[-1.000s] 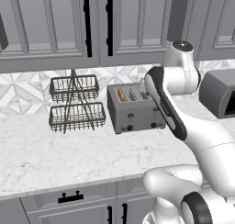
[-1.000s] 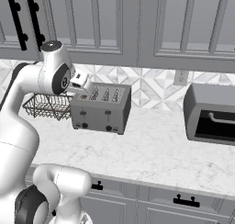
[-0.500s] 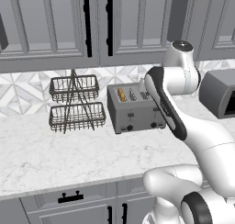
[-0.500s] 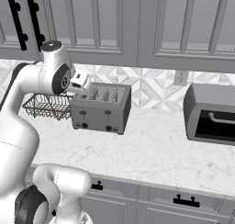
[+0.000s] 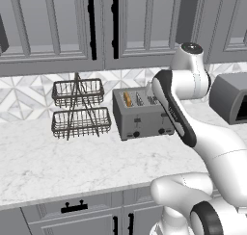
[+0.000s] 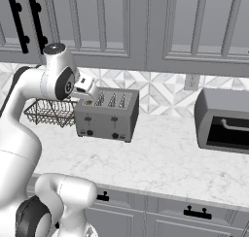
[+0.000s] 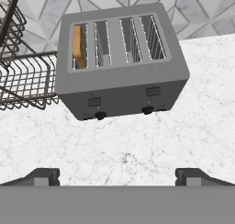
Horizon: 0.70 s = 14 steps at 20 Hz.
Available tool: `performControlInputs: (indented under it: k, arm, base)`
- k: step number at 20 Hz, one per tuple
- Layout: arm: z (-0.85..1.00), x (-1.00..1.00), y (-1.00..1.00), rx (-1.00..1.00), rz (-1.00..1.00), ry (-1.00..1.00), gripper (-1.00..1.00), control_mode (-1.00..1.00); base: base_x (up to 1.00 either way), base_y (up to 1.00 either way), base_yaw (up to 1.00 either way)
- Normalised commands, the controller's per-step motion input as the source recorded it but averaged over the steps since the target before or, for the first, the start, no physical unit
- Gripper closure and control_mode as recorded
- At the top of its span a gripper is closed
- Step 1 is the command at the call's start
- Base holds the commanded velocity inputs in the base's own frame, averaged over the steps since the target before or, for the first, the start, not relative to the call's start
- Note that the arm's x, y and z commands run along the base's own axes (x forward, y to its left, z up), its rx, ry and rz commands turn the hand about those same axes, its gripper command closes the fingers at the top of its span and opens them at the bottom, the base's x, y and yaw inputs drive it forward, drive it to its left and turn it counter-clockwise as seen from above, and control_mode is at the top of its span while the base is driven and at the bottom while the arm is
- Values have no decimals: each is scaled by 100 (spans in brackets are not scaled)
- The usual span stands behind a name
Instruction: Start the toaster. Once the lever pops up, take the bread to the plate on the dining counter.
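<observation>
Standing on the marble worktop (image 5: 58, 162) against the patterned tile backsplash, the grey four-slot toaster (image 5: 142, 112) holds the bread (image 7: 79, 47), an orange-brown slice seated upright in its leftmost slot as seen in the hand view. Two small levers and two black knobs occupy the toaster's front face. A two-tier wire basket (image 5: 78, 109) sits just beside the toaster on its left, and a dark grey oven box (image 6: 226, 119) rests on the same worktop well apart to the right. The gripper (image 7: 117, 177) hangs above and in front of the toaster with its jaws spread wide, touching nothing; the fingertips (image 7: 43, 176) frame bare worktop. Grey cabinets line the wall above.
</observation>
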Motion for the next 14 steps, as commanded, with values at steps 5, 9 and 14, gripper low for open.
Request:
performControlInputs:
  k: [5,9,14]
  arm:
    - [0,0,0,0,0,0,-100,-100]
    - [0,0,0,0,0,0,-100,-100]
    - [0,-14,15,0,0,0,-100,-100]
  base:
    - [0,0,0]
    - [0,0,0]
    - [0,0,0]
